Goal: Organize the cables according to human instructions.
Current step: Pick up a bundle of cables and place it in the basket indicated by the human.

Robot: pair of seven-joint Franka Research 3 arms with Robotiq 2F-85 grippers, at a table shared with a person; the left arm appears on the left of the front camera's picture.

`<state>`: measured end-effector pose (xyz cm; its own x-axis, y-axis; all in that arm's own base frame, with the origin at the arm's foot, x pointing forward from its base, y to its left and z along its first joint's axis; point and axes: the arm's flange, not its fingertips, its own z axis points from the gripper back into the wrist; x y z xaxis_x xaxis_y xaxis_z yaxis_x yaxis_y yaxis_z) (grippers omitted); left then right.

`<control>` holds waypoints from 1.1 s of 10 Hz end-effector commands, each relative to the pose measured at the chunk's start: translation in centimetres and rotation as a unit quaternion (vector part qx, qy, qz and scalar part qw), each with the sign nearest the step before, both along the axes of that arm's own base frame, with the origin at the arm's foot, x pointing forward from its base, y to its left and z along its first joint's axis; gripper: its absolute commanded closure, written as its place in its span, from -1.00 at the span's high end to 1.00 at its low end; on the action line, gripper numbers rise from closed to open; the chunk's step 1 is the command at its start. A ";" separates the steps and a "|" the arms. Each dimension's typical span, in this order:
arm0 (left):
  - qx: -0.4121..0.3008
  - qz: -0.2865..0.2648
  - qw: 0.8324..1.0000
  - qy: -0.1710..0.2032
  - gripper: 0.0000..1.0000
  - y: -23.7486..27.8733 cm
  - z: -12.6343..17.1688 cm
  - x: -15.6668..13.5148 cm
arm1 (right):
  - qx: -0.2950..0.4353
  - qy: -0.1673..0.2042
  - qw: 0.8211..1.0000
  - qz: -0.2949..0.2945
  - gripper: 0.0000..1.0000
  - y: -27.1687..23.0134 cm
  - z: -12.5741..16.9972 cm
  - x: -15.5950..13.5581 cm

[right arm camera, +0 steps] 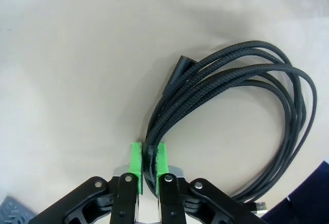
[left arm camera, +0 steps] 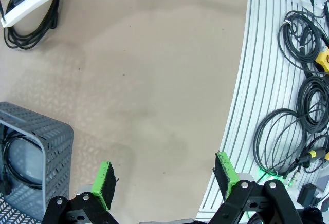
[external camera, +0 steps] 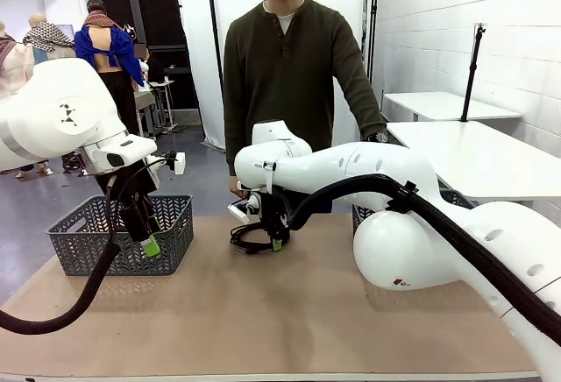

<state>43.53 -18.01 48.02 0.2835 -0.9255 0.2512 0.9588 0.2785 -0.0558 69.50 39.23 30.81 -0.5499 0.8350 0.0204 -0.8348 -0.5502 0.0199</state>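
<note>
Cable [external camera: 250,239] right of basket [external camera: 123,233]

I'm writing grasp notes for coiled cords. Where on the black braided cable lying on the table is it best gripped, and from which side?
Probably where its strands run bunched together, from above, fingers straddling the bundle. The cable lies flat on the table, and its loops fan apart elsewhere, so one pinch at the bunch catches them all. The right gripper is shut on the cable there.
</note>
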 end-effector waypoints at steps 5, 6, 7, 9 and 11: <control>-0.001 0.002 1.000 -0.005 1.00 0.0 0.1 0.0 | -0.014 -0.016 0.996 -0.082 -1.00 0.5 9.4 0.2; -0.001 0.002 1.000 -0.005 1.00 0.0 0.1 0.0 | -0.024 -0.008 0.996 -0.090 -1.00 -0.3 11.2 -0.9; -0.001 0.002 1.000 -0.005 1.00 0.0 0.1 0.0 | -0.031 -0.004 0.995 -0.099 -1.00 -1.2 12.8 -1.8; -0.001 0.002 1.000 -0.005 1.00 0.0 0.1 0.0 | -0.024 -0.018 0.989 -0.142 -1.00 -3.8 15.5 -3.1; -0.001 0.002 1.000 -0.005 1.00 0.0 0.1 0.0 | -0.020 -0.025 0.986 -0.165 -1.00 -6.2 17.0 -4.3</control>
